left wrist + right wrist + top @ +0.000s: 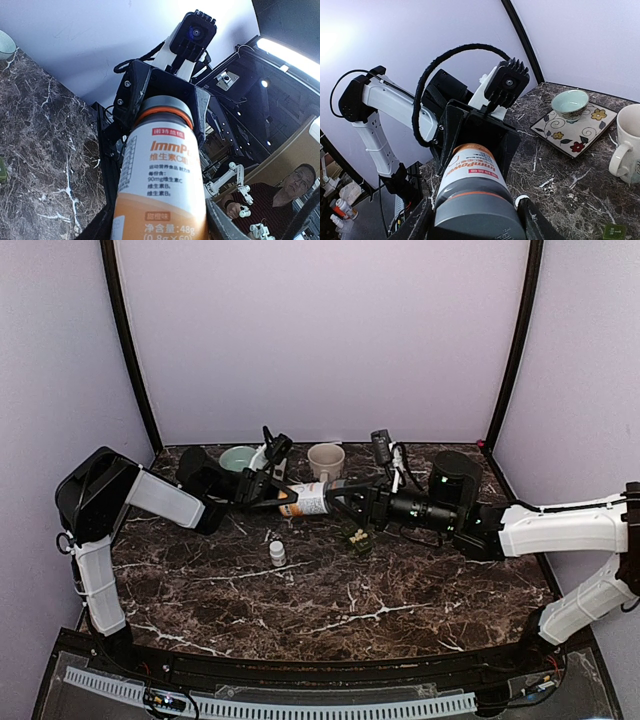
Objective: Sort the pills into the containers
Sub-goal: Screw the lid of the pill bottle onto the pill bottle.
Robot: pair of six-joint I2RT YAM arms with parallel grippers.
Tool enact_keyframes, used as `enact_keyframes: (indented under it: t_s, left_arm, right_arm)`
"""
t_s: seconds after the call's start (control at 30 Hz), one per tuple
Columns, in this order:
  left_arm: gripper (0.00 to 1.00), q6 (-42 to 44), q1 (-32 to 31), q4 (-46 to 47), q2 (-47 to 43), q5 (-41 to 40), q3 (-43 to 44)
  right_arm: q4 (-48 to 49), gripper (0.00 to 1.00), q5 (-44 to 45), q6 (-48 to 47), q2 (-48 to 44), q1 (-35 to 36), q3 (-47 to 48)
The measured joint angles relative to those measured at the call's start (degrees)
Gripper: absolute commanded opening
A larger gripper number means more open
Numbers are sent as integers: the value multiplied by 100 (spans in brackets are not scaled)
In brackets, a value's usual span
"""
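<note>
Nearest the arm bases, the marble table (pixel 330 610) lay bare, and that was the open room for moving. Further in stood a small white vial (pixel 277 553), upright, with nothing touching it. Right of it sat the dark green pill box (pixel 367 546), a few pale pills (pixel 356 534) showing in its compartments.

Just beyond the box, the supplement bottle (pixel 308 500) hung off the table, its long axis lying left to right. The left gripper (pixel 262 490) was clenched around the body at the base end. The right gripper (pixel 345 498) was clamped over the grey cap, and both wrist views showed the fingers tight against the plastic. It looked like a cap twist-off in hand.

The key relation: the box sat just on the near side of the cap end, almost under the right wrist. That made the right arm the nearer one, but the left held the body, so any pour would fall to it, with a swing of the mouth nearward.

Behind were a cream mug (pixel 326 460) close to the bottle and a pale bowl (pixel 238 458) beside the left wrist, so the far side was tight, with the back wall close behind.
</note>
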Motion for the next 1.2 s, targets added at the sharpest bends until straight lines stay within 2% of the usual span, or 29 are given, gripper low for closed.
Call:
enact_keyframes:
  t_s: [0.33,0.5,0.67,1.0,1.2]
  left_arm:
    - [0,4,7,42,2,7,11]
    - [0,546,15,-339,-66,28,11]
    - [0,1727,90,-1593,-542,-42,11]
    - [0,4725,-66,-4979,-1674,-1005,98]
    - [0,5654,-245,-6081,-2094,-1685,94]
  right_arm:
    - [310,22,-17,243,160,0,0]
    - [302,19,15,437,216,2,28]
    - [0,17,173,686,258,13,343]
    - [-367,14,662,1582,251,15,704]
    - [-597,12,828,2087,358,15,935]
